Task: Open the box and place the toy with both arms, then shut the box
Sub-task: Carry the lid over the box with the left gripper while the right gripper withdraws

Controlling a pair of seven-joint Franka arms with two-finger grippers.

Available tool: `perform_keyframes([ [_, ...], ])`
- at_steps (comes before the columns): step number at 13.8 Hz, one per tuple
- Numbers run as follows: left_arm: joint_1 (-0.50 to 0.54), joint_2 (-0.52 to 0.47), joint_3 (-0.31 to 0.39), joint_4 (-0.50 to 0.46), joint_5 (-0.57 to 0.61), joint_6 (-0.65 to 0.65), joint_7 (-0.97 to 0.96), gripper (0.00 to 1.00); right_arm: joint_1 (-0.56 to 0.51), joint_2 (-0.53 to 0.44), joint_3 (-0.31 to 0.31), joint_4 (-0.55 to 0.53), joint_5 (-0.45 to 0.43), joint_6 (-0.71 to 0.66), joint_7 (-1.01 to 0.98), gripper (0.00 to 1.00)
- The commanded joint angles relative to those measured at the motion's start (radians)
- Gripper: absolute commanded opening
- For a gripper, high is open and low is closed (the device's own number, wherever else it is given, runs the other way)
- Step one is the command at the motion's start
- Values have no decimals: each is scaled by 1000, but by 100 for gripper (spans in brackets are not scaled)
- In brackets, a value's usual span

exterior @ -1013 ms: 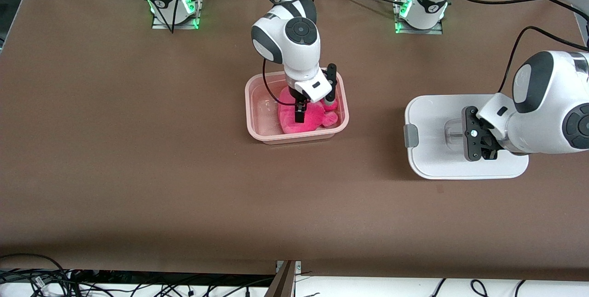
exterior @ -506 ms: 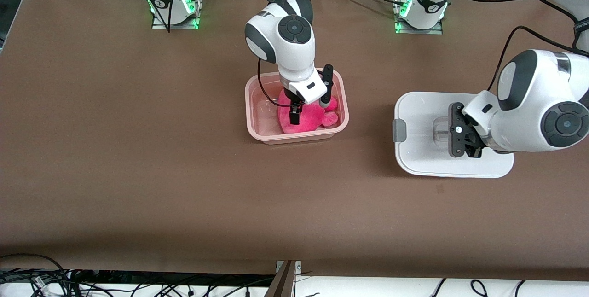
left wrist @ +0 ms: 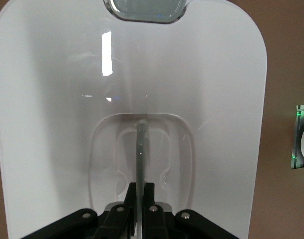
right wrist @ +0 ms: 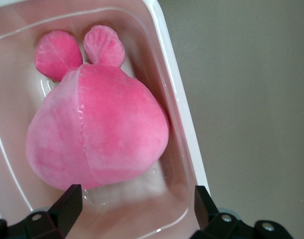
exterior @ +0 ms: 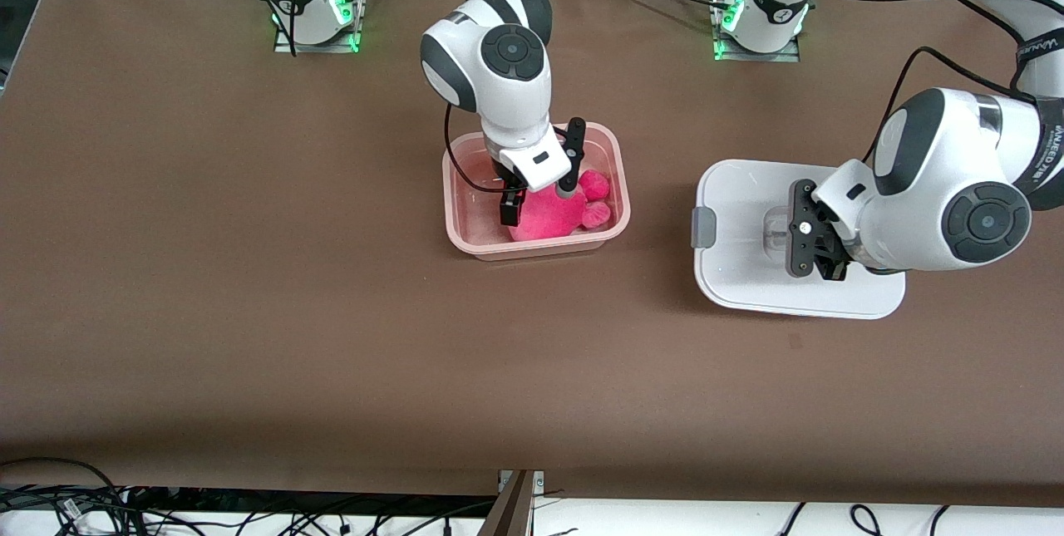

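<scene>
The pale pink tub (exterior: 532,252) of the box stands open mid-table with the pink plush toy (exterior: 550,218) lying in it. My right gripper (exterior: 539,197) hangs open over the tub, just above the toy and not touching it. In the right wrist view the toy (right wrist: 97,134) lies in the tub (right wrist: 177,104) with my open right gripper (right wrist: 137,203) above it. My left gripper (exterior: 788,243) is shut on the clear handle of the white lid (exterior: 740,287), held over the table toward the left arm's end. The left wrist view shows the lid (left wrist: 57,99), its handle (left wrist: 141,149) and my shut left gripper (left wrist: 141,191).
The brown table (exterior: 249,312) spreads all round. The arm bases with green lights (exterior: 316,12) (exterior: 756,21) stand farthest from the camera. A grey clip (exterior: 703,228) sits on the lid's end facing the tub. Cables (exterior: 66,503) lie past the table's near edge.
My left gripper has carried the lid toward the tub. My right gripper has drawn up off the toy and shifted a little toward the right arm's end; the toy stays in the tub.
</scene>
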Motion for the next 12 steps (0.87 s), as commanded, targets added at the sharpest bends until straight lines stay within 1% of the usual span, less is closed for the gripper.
perform_keyframes([
  [1,-16,-22,-47,-24,-24,15,-69,0,-31,-28,6,2,32,-34,-6,100],
  [3,-54,-22,-67,-24,-23,15,-147,0,-39,-30,4,2,56,-52,-6,100],
  [5,-112,-17,-67,-24,-23,27,-225,0,-42,-44,4,0,57,-66,-6,100],
  [7,-165,-15,-67,-24,-23,41,-313,0,-68,-59,3,2,68,-104,-8,100],
  [9,-212,-5,-67,-24,-24,55,-351,0,-88,-87,3,0,80,-143,-8,100],
  [12,-263,-2,-67,-48,-24,96,-407,0,-129,-113,3,2,86,-192,-35,100],
])
